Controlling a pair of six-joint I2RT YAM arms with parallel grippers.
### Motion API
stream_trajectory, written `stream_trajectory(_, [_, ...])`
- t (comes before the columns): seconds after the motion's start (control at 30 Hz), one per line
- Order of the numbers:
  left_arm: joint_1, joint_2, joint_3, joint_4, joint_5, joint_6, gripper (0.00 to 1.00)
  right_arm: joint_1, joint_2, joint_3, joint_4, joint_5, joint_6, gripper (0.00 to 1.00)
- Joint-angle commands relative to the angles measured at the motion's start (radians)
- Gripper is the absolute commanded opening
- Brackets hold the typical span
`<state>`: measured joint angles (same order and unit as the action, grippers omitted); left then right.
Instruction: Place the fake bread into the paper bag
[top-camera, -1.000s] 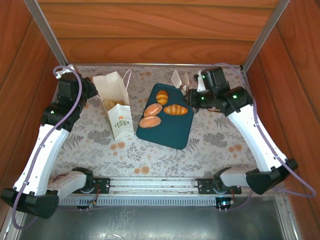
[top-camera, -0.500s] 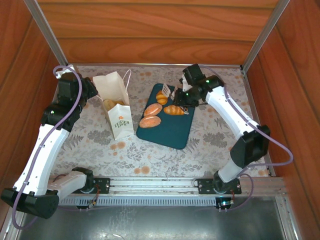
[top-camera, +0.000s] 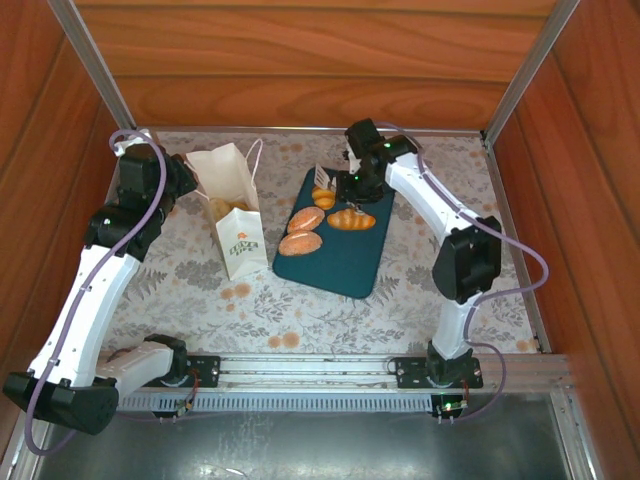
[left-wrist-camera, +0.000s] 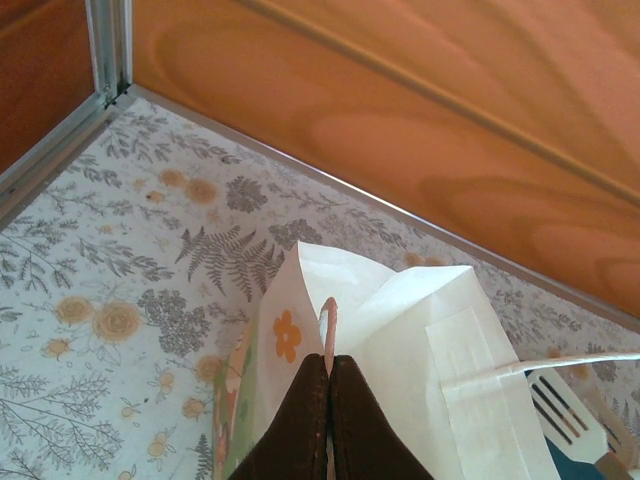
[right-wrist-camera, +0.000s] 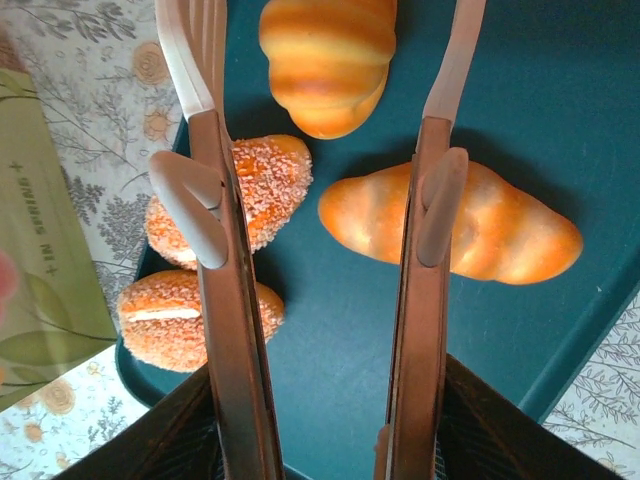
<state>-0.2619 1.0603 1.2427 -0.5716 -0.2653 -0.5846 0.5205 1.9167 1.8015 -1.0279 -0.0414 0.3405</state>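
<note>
Top external view: the upright white paper bag (top-camera: 232, 205) stands left of the dark teal tray (top-camera: 345, 275) on which four glossy golden-brown toy rolls (top-camera: 305, 219) lie, and the right gripper (top-camera: 330, 182) hangs over the tray's far end. Left wrist view: the left gripper (left-wrist-camera: 329, 365) is closed tight, it seems on the bag's handle. Right wrist view: the fork-like tips of the tongs in the right gripper stand partly apart and empty above a ridged roll (right-wrist-camera: 325, 70), so picking is in hand; next it must lower around one roll and close.
</note>
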Motion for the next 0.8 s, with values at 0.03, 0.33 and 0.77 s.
stream_trajectory(0.03, [0.004,0.003,0.027,-0.001,0.006,-0.012,0.00,0.021,0.044,0.063,-0.028,0.024,-0.034,0.53])
stream_trajectory(0.33, [0.004,-0.003,0.023,-0.001,0.001,-0.011,0.00,0.041,0.138,0.118,-0.040,0.028,-0.025,0.52])
stream_trajectory(0.77, [0.003,-0.009,0.014,-0.001,-0.002,-0.009,0.00,0.039,0.127,0.097,-0.048,0.059,-0.008,0.31])
